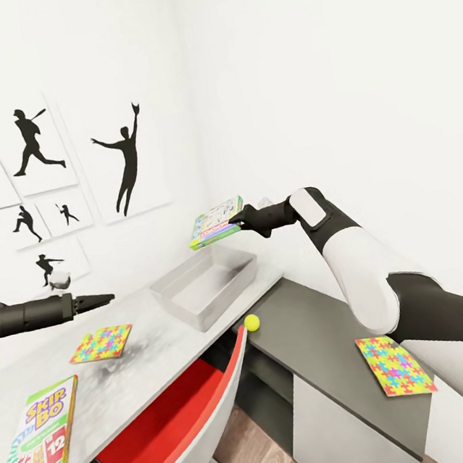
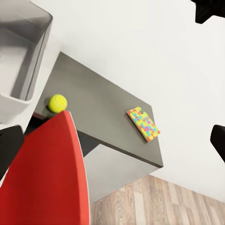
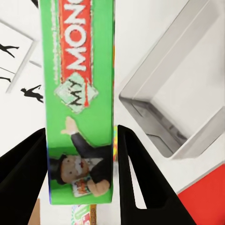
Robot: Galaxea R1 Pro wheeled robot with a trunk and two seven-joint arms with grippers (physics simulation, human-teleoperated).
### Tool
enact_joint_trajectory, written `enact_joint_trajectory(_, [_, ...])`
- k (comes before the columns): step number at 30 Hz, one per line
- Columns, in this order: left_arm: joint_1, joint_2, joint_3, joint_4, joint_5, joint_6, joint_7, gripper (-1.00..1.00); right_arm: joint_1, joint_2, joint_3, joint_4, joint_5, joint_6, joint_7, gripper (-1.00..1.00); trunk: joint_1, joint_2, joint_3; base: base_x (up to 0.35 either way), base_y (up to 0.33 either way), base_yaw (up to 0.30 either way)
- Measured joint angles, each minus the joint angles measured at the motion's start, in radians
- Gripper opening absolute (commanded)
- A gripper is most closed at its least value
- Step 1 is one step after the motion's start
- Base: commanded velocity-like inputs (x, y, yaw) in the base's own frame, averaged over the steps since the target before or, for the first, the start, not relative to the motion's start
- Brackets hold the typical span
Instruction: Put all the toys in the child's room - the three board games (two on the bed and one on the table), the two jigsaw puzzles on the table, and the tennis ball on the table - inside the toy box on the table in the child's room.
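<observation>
White walls (image 1: pixel 326 65) meet at corner, evenly lit. Black athlete silhouette pictures (image 1: pixel 30 145) hang on one wall. Pale grey table (image 1: pixel 132 361) runs along it, joins lower dark grey cabinet (image 1: pixel 309 323). Red chair (image 1: pixel 170 429) tucked under. Wood-plank floor (image 2: pixel 159 201) below.

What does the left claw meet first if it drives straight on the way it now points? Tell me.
Judging by its wrist camera, probably the dark cabinet top, between the tennis ball and the puzzle. In the head view the left claw points level across the table, so depth stays uncertain.
</observation>
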Motion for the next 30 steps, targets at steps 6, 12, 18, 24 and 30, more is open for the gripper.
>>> enact_joint_trajectory(6, [0.000,0.005,0.023,0.000,0.000,0.000,0.000,1.00,0.000,0.000,0.002,0.002,0.000,0.002,0.000,-1.00,0.000,0.000,-0.010,0.000,0.000,0.000])
enact_joint_trajectory(12, [0.000,0.007,0.024,0.000,0.001,0.000,0.000,1.00,0.000,0.000,0.004,0.002,0.000,0.002,0.000,-1.00,0.000,0.000,-0.020,0.000,0.000,0.000])
enact_joint_trajectory(18, [0.000,0.024,0.024,0.000,0.016,0.000,-0.001,1.00,0.000,0.000,0.004,0.002,0.000,0.008,-0.001,-1.00,0.000,0.000,-0.030,0.000,0.000,0.000])
enact_joint_trajectory(24, [0.000,0.056,0.024,0.000,0.048,0.000,-0.003,1.00,0.000,0.000,0.005,-0.002,0.001,0.012,-0.002,-1.00,0.000,0.000,-0.040,0.000,0.000,0.000])
enact_joint_trajectory(30, [0.000,0.086,0.024,0.000,0.074,0.000,-0.004,1.00,0.000,0.000,0.003,-0.005,0.001,0.015,-0.002,-1.00,0.000,0.000,-0.050,0.000,0.000,0.000])
